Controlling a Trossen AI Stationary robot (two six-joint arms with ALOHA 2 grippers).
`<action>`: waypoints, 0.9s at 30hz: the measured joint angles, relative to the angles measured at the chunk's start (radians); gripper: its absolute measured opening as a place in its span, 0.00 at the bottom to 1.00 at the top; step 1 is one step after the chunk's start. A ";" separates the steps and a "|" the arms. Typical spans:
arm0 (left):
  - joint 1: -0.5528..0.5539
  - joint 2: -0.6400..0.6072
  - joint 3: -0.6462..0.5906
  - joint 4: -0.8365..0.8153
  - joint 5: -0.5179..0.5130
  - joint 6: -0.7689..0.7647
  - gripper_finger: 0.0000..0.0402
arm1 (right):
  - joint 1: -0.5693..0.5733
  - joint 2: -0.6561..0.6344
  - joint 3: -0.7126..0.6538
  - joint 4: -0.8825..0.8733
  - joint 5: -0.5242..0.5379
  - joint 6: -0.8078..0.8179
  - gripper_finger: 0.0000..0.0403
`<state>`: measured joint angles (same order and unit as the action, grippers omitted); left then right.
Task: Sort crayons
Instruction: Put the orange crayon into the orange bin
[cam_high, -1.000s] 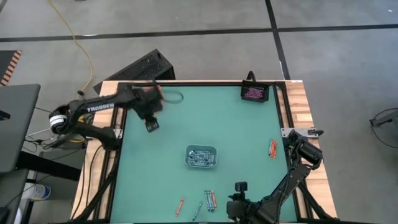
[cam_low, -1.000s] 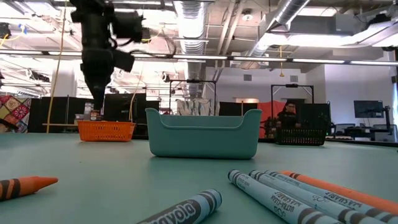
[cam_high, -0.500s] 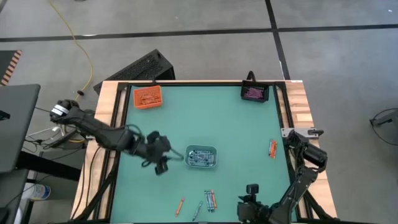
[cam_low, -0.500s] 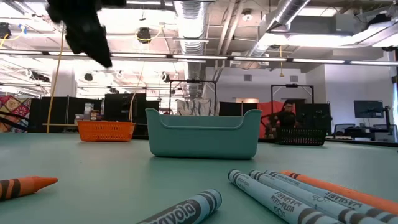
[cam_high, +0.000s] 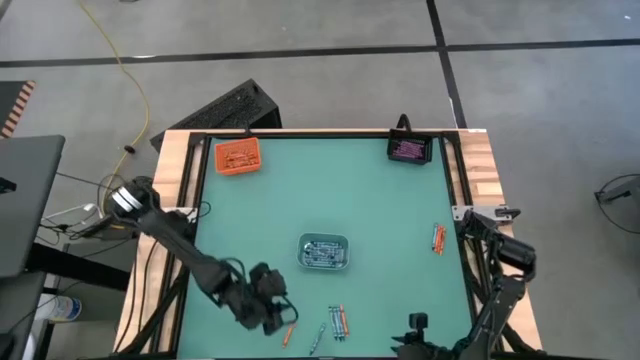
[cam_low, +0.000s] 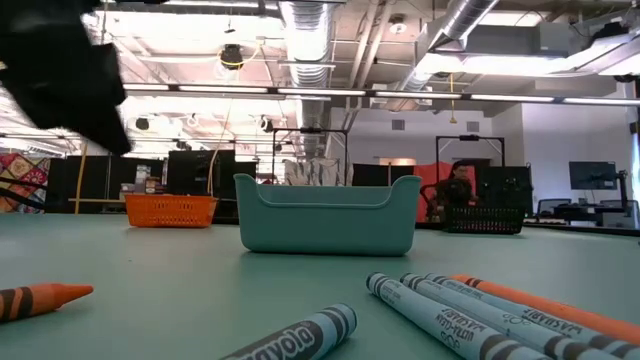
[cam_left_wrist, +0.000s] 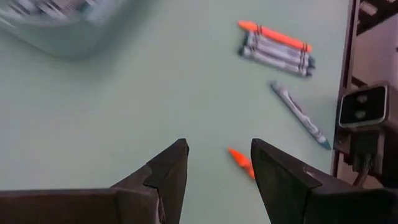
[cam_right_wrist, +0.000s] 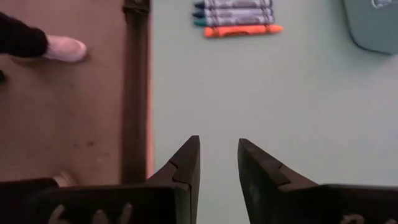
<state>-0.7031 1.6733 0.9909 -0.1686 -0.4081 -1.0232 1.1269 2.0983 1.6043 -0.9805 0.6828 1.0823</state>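
A lone orange crayon is seen near the table's front edge, beside a cluster of grey-blue and orange crayons. Just over it, the left gripper is held on a low outstretched arm, fingers parted and empty. The right gripper is kept at the front right edge, narrowly open, empty.

The place is a large industrial lab or workshop hall. The low view shows an open ceiling with exposed ducts, pipes and strip lights, dark equipment racks and a monitor far behind, and a person seated among them. From above, the green table stands on a bare concrete floor crossed by a yellow cable.
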 joint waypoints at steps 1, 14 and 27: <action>-0.010 0.031 0.025 -0.008 0.000 -0.010 0.41 | 0.007 0.000 0.000 0.012 0.008 0.005 0.25; -0.091 0.406 0.596 -0.545 -0.088 -0.151 0.41 | 0.042 0.000 0.000 0.078 0.088 0.036 0.25; -0.107 0.654 0.951 -0.917 -0.034 -0.317 0.40 | 0.050 0.000 0.000 0.080 0.109 0.036 0.25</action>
<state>-0.8105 2.3276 1.9421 -1.0851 -0.4417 -1.3398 1.1773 2.0983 1.6043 -0.9009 0.7917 1.1182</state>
